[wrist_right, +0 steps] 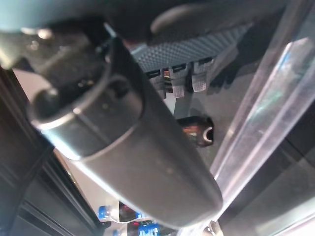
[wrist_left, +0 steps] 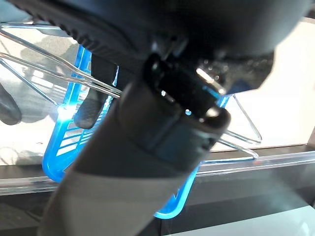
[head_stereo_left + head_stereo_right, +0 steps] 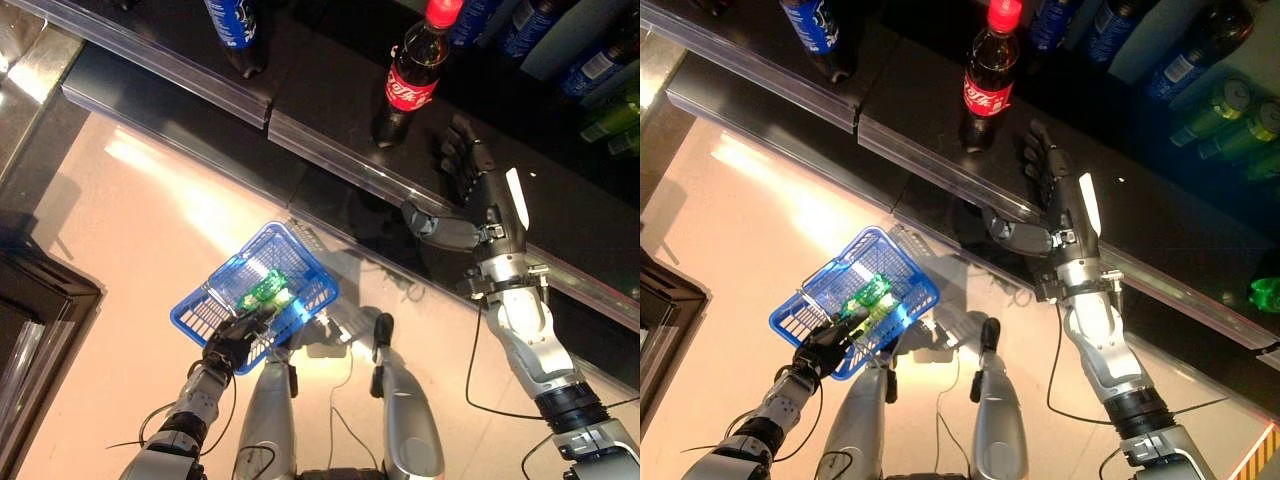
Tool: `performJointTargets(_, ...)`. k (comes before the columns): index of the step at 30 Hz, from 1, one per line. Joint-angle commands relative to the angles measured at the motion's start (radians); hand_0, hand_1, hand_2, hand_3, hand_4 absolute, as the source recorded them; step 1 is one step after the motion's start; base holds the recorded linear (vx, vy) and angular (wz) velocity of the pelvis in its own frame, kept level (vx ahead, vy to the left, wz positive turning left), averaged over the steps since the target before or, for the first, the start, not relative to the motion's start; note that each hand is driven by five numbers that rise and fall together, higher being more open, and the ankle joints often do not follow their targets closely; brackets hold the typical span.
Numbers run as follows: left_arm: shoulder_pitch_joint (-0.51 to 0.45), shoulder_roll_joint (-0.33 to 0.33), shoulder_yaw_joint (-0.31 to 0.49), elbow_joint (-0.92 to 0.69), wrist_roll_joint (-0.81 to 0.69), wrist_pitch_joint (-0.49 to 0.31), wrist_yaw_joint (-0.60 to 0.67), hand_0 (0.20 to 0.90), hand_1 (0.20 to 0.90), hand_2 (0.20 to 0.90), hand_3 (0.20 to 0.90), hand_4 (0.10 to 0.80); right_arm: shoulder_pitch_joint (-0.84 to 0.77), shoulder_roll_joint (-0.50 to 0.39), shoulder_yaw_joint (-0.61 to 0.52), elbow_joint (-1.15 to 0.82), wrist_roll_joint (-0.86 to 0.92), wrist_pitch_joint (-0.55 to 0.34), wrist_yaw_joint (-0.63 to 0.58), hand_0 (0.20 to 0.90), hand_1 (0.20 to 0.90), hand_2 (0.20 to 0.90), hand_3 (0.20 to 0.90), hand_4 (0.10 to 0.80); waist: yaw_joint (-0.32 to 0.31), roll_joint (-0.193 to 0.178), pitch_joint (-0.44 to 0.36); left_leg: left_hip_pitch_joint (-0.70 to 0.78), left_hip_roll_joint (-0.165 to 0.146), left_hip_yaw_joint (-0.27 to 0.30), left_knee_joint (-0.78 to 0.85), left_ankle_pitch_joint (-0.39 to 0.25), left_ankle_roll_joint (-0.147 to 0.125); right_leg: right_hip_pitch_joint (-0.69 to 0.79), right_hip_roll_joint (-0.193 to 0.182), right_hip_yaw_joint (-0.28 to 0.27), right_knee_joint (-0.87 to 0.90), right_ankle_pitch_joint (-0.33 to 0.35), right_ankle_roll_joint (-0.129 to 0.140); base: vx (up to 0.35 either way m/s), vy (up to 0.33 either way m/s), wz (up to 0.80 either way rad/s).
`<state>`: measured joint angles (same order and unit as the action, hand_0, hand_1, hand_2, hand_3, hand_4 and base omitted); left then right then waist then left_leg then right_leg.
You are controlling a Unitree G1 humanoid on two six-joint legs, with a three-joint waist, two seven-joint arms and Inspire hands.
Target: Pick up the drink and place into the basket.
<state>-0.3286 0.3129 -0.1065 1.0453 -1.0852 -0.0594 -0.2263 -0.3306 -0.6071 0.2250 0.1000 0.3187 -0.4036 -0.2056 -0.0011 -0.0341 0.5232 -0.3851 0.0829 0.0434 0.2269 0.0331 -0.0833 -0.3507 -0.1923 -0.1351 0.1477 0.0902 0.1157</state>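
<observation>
A dark cola bottle (image 3: 412, 82) with a red cap and red label stands upright on the dark shelf (image 3: 330, 110). My right hand (image 3: 478, 190) is open, fingers straight, on the shelf just right of the bottle and apart from it. The bottle's base shows past the fingers in the right wrist view (image 1: 196, 131). My left hand (image 3: 235, 340) is shut on the thin wire handles of the blue basket (image 3: 215, 310), which hangs low at the left. A green drink (image 3: 266, 290) lies in the basket. The basket also shows in the left wrist view (image 2: 64, 147).
Blue-labelled bottles (image 3: 232, 25) stand further left on the shelf, more blue bottles (image 3: 1110, 30) and green cans (image 3: 1225, 110) at the back right. A clear plastic rail (image 3: 330, 150) runs along the shelf's front edge. A dark cabinet (image 3: 35, 300) stands at the left.
</observation>
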Motion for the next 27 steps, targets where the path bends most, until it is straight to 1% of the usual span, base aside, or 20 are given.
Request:
performJointTargets(1, 0.085, 0.006, 0.008, -0.091, -0.022, -0.034, -0.086, 0.3, 0.3, 0.3, 0.2, 0.1, -0.096, -0.021, -0.099, -0.117, 0.051, -0.128, -0.041, 0.9, 0.9, 0.9, 0.9, 0.8, 0.02, 0.011, -0.065, 0.019, -0.029, -0.006, 0.063, -0.088, 0.048, 0.028, -0.041, 0.007, 0.05, -0.057, 0.048, 0.0, 0.0, 0.0)
performJointTargets(15, 0.085, 0.014, -0.009, -0.112, 0.004, 0.0, -0.077, 0.3, 0.3, 0.3, 0.2, 0.1, -0.231, -0.034, -0.104, 0.04, 0.129, -0.101, -0.02, 0.9, 0.9, 0.9, 0.9, 0.8, 0.054, 0.017, -0.071, 0.024, -0.032, -0.018, 0.08, -0.091, 0.047, 0.045, -0.056, -0.028, 0.05, -0.051, 0.049, 0.006, -0.004, 0.01)
performJointTargets(20, 0.083, 0.021, -0.021, -0.118, 0.006, 0.013, -0.075, 0.3, 0.3, 0.3, 0.2, 0.1, -0.301, -0.05, -0.104, 0.105, 0.156, -0.065, -0.031, 0.9, 0.9, 0.9, 0.9, 0.8, 0.068, 0.022, -0.072, 0.03, -0.032, -0.022, 0.076, -0.088, 0.048, 0.052, -0.059, -0.038, 0.047, -0.048, 0.05, 0.004, 0.0, 0.02)
performJointTargets(27, 0.077, 0.032, -0.035, -0.122, 0.012, 0.024, -0.076, 0.3, 0.3, 0.3, 0.2, 0.1, -0.382, -0.079, -0.089, 0.199, 0.162, -0.038, -0.048, 0.9, 0.9, 0.9, 0.9, 0.8, 0.086, 0.023, -0.068, 0.029, -0.035, -0.031, 0.08, -0.088, 0.048, 0.051, -0.065, -0.049, 0.053, -0.043, 0.053, 0.003, -0.011, 0.04)
